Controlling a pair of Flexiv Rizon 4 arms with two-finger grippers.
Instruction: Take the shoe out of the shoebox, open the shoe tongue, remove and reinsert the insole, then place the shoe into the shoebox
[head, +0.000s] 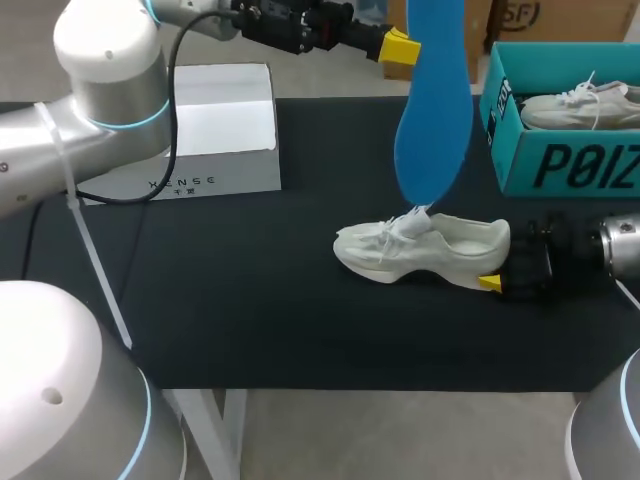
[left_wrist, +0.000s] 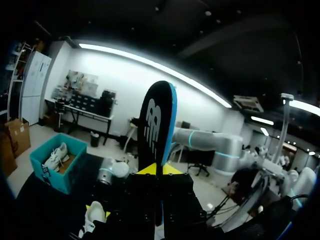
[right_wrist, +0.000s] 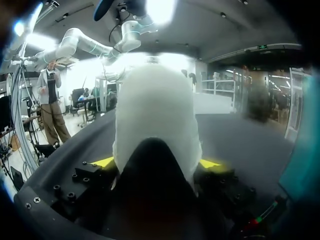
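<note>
A white shoe (head: 420, 250) stands on its sole on the black table (head: 250, 300), toe toward my left. My right gripper (head: 497, 262) is at its heel. In the right wrist view the heel (right_wrist: 155, 110) fills the gap between the yellow tips, but neither presses on its sides. My left gripper (head: 400, 47) is held high above the table, shut on the side edge of a blue insole (head: 435, 110). The insole hangs down, its lower end high above the shoe. In the left wrist view the insole (left_wrist: 157, 125) stands up between the fingers of my left gripper (left_wrist: 160, 169).
The teal shoebox (head: 570, 165) stands open at the far right with a second white shoe (head: 580, 105) inside. A white box (head: 210, 130) lies at the back left.
</note>
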